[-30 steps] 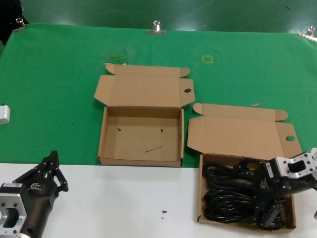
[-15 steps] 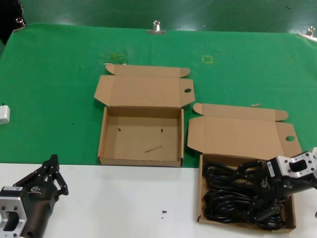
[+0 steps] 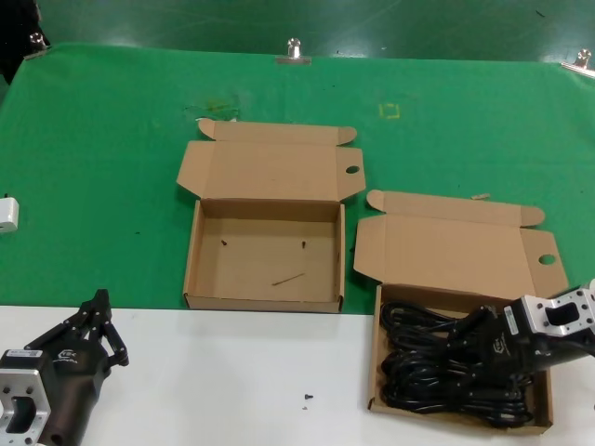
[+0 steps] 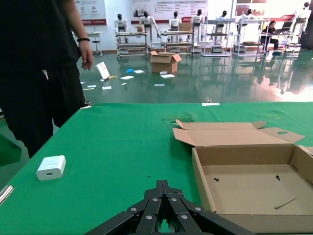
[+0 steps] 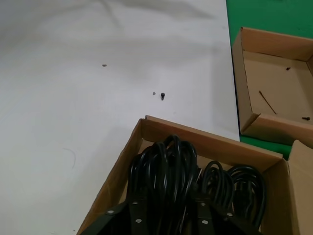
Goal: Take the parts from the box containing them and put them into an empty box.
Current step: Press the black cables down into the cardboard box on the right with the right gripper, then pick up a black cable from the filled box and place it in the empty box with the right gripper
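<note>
Right gripper [image 3: 483, 339] closes on a black cable bundle [image 5: 166, 169] inside the full box [image 3: 376, 358]; left gripper [image 3: 93, 321], fingertips together, idles beside the empty box [image 3: 191, 265].

Right gripper [image 3: 472, 336] closing low, left gripper [image 3: 100, 321] closed, parked.

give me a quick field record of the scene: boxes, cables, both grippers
full box: near right, lid open, holds the black cables
empty box: beside it to the left, lid open, only small specks inside
right gripper: down in the full box, fingers astride a cable bundle
left gripper: shut, parked over the white table at near left
other: white charger on the green mat
</note>
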You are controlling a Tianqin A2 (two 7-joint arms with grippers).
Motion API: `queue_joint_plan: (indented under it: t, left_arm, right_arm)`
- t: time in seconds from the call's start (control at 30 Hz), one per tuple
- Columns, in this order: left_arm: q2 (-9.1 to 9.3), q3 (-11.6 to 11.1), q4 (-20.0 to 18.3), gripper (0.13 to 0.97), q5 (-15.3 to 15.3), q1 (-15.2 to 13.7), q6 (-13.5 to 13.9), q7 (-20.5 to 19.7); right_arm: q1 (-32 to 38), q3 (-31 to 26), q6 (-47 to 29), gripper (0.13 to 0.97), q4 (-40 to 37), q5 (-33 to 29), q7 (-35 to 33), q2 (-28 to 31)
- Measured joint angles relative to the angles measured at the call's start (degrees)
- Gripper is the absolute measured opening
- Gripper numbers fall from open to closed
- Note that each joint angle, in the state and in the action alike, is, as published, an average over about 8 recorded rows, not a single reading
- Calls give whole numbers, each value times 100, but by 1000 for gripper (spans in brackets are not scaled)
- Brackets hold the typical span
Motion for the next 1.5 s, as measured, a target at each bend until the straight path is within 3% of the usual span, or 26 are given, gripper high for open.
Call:
queue_joint_plan:
  t: [0.23, 0.53, 0.97, 1.27, 1.5]
  left_arm:
    - [0, 0, 0, 139, 0, 0, 0, 0]
    - [0, 0, 0, 139, 0, 1, 0, 0]
    - [0, 0, 0, 139, 0, 5, 0, 0]
    - [0, 0, 0, 139, 0, 8, 0, 0]
    - [0, 0, 0, 139, 0, 11, 0, 0]
  right_arm:
    - [-68, 7, -1, 282, 124, 11, 58, 41]
    - [-249, 45, -106, 234, 677, 103, 243, 224]
    - [-319, 281, -376, 230, 1757, 489, 948, 605]
    - [73, 423, -216, 230, 1252, 661, 894, 311]
    - [530, 477, 115, 230, 249, 679, 350, -239]
